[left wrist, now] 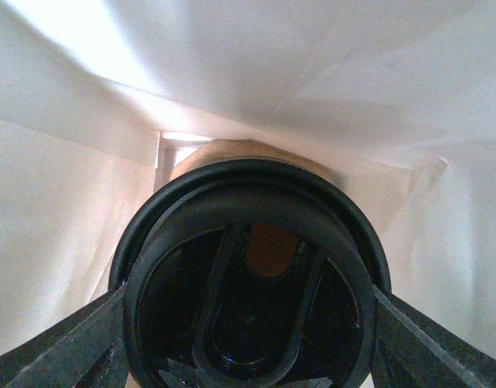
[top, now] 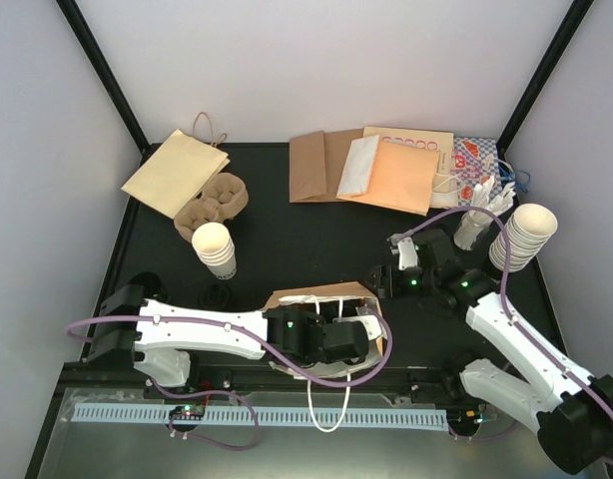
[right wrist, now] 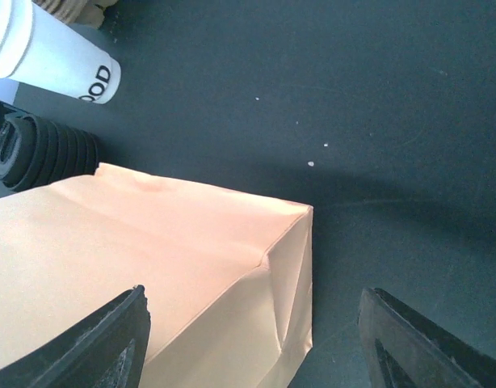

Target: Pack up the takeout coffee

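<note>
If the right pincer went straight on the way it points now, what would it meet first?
Probably the brown paper bag: its corner sits between the open fingers of the right pincer. Beyond it only the black table shows. How close the bag is, I cannot tell.

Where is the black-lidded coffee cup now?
Left wrist view: the black-lidded cup sits gripped in the left gripper, inside the paper bag, front-centre on the table.

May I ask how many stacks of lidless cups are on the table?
2: left stack beside the pulp carrier, right stack at the right edge; none seems hidden.
</note>
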{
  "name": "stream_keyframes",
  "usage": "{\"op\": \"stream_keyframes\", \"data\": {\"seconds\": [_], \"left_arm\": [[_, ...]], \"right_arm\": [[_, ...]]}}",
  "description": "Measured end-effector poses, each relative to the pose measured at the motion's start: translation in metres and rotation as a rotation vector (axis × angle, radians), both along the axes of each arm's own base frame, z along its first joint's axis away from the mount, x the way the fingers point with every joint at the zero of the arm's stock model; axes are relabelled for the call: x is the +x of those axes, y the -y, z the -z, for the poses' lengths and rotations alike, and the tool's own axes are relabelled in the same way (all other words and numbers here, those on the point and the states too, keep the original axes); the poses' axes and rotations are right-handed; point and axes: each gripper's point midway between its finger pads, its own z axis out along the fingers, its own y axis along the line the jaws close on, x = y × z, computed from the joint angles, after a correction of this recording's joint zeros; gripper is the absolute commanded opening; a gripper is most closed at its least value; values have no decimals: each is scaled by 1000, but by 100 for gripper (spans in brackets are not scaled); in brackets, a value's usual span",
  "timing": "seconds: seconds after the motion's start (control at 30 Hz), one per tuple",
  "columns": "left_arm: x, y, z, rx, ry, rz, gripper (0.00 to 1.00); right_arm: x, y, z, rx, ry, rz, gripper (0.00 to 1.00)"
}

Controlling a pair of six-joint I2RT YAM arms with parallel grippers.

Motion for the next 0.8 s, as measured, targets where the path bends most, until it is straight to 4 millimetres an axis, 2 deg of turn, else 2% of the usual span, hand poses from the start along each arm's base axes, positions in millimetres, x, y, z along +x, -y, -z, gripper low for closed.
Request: {"op": "stream_keyframes", "data": {"seconds": [0.1,0.33,0.53,0.67,0.8], "left_arm": [[0,0,1,1,-6,1,41],[0,0,1,-1,-10,1,41],[-1,0,2,-25,-26,-1,41],[0,-2,1,-49,-38,-8,41],[-2,-5,-1,-72,-45,-10,41]], "right_arm": [[-2,2,-12,-7,23,-8,73],[-8,3,-60,16,114,-46,72],[-36,-9,-90,45,143,-150,69],[-54,-17,-102,57,151,-216,68],[-62,-16,-106,55,152,-226,69]]}}
